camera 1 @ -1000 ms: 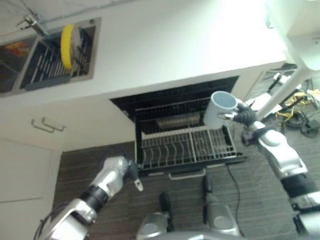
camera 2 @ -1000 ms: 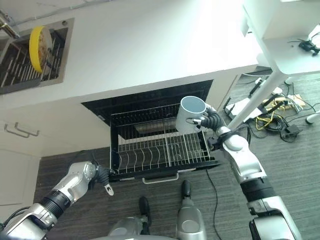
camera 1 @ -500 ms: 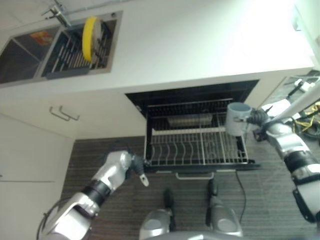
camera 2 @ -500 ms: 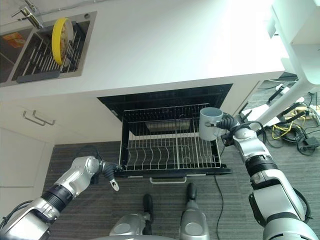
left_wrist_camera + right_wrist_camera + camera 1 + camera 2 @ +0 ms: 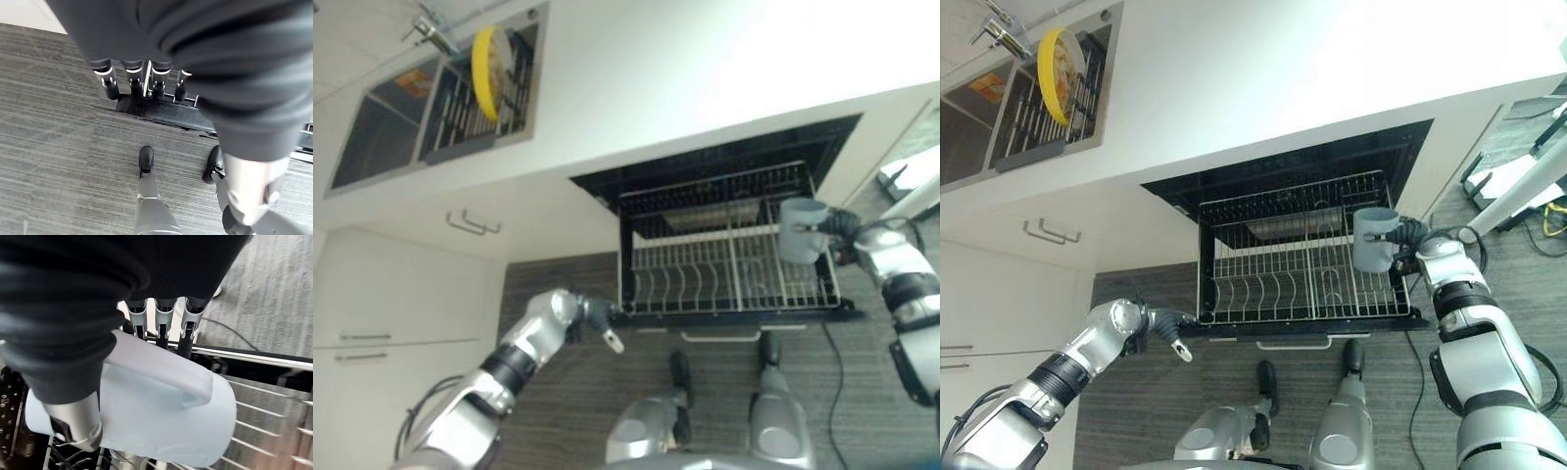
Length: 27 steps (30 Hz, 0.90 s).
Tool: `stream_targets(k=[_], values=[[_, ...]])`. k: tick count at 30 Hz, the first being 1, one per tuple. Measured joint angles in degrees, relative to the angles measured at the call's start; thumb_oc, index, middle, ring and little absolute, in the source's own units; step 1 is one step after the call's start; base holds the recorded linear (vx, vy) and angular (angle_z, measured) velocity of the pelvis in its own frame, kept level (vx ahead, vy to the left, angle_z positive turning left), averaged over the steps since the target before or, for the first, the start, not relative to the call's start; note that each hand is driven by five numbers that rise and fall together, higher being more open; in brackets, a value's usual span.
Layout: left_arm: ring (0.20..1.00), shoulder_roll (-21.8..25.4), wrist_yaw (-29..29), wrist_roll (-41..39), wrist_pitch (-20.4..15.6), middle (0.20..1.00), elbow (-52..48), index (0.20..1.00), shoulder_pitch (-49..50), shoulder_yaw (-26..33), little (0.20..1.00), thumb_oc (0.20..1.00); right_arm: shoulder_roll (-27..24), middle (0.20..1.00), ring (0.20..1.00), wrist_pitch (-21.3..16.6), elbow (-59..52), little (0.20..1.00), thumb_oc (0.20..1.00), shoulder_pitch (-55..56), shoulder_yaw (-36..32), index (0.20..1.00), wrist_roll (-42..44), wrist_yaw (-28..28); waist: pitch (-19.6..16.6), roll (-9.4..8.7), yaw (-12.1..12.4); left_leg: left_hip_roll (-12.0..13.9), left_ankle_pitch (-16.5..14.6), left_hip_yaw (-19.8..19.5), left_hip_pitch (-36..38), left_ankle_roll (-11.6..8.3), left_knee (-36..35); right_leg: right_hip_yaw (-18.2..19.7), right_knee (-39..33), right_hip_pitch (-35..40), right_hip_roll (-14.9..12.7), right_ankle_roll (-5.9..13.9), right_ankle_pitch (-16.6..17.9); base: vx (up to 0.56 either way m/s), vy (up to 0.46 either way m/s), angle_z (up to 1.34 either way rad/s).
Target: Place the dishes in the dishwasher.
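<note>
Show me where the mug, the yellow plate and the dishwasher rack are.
mug (image 5: 1375,240), right eye view, on its outer wall.
yellow plate (image 5: 1050,61), right eye view, on its rim.
dishwasher rack (image 5: 1273,284), right eye view, on the wire tines.

I can read no text, label, number or sign from here. The mug (image 5: 161,416) is plain pale blue with no print facing me, the dishwasher rack (image 5: 1302,264) carries no marking, and the yellow plate (image 5: 1060,61) by the sink has a pattern too small for me to make out.
</note>
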Motion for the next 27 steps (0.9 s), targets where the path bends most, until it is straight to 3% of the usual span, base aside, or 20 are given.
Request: stream_targets(k=[3,4,5,6,10,17,22,27], values=[[1.000,-0.01,0.33,-1.15,-0.41,1.000,0.19,1.000,-0.07,0.01,1.000,1.000,-0.08,0.200,0.200,0.03,0.42,0.200,0.200,-2.41,0.08,0.200,-1.49,-0.04,0.06,1.04,0.03,0.00,0.01,0.03,-0.81,0.01,0.00,0.16,0.01,-0.87,0.04,0.04,0.07,-0.03,0.038,-0.03],[1.000,0.01,0.57,-1.98,-0.53,1.000,0.48,1.000,-0.07,0.01,1.000,1.000,-0.08,0.498,0.498,0.04,0.97,0.498,0.498,-2.89,0.10,0.498,-1.68,0.23,0.09,1.11,0.04,0.00,0.02,0.03,-0.83,0.01,0.00,0.17,0.01,-0.89,0.05,0.04,0.06,-0.03,0.034,0.00],[1.000,0.06,0.59,-2.05,-0.61,1.000,0.48,1.000,-0.07,0.01,1.000,1.000,-0.08,0.903,0.903,0.21,1.22,0.903,0.903,-3.27,0.09,0.903,-2.10,0.49,0.09,1.12,0.07,-0.05,0.02,0.03,-0.86,0.01,0.00,0.18,0.01,-0.93,0.00,0.05,0.05,0.00,0.000,0.00],[1.000,0.06,0.69,-2.16,-0.89,1.000,0.47,1.000,-0.07,0.01,1.000,1.000,-0.08,1.000,1.000,0.34,1.27,1.000,1.000,-3.43,0.04,1.000,-2.16,0.35,0.10,1.17,0.12,-0.12,0.02,0.01,-0.92,0.01,0.00,0.19,0.01,-0.98,-0.06,0.06,0.05,0.00,0.000,0.00],[1.000,0.05,1.43,-2.21,-1.60,1.000,0.34,1.000,-0.07,0.01,1.000,1.000,0.00,1.000,1.000,0.65,1.77,1.000,1.000,-3.42,0.05,1.000,-2.15,-1.54,0.21,1.01,0.62,-0.12,0.02,-0.03,-0.94,0.01,0.01,0.11,0.02,-0.93,-0.04,0.06,0.06,0.00,0.000,0.00],[1.000,2.11,1.88,-2.48,-1.51,1.000,-1.19,1.000,-0.07,-0.02,1.000,1.000,0.01,1.000,1.000,2.32,2.14,1.000,1.000,-3.58,0.07,1.000,-1.98,-1.54,1.07,-1.62,0.89,0.10,0.02,-0.04,-0.21,0.01,0.00,0.12,0.03,-0.20,0.27,0.05,0.19,-0.01,-0.019,0.00],[1.000,5.08,1.88,-2.73,-0.63,1.000,-3.28,1.000,0.12,-1.06,1.000,1.000,-0.01,1.000,1.000,2.66,0.50,1.000,1.000,-3.58,0.00,1.000,-0.56,-1.67,0.82,-5.35,1.20,0.20,0.04,-0.07,0.75,0.03,0.00,0.09,0.02,0.75,0.34,-0.02,0.25,-0.03,-0.051,0.00],[1.000,9.78,6.36,-7.83,0.70,1.000,-10.51,1.000,4.56,0.20,1.000,1.000,-0.35,1.000,1.000,3.02,-13.02,1.000,1.000,-1.64,-0.31,1.000,1.54,-4.32,0.81,-8.06,1.09,0.17,0.13,-0.04,0.91,0.16,0.00,0.12,0.03,0.88,0.31,-0.01,0.47,-0.01,-0.020,0.00]])
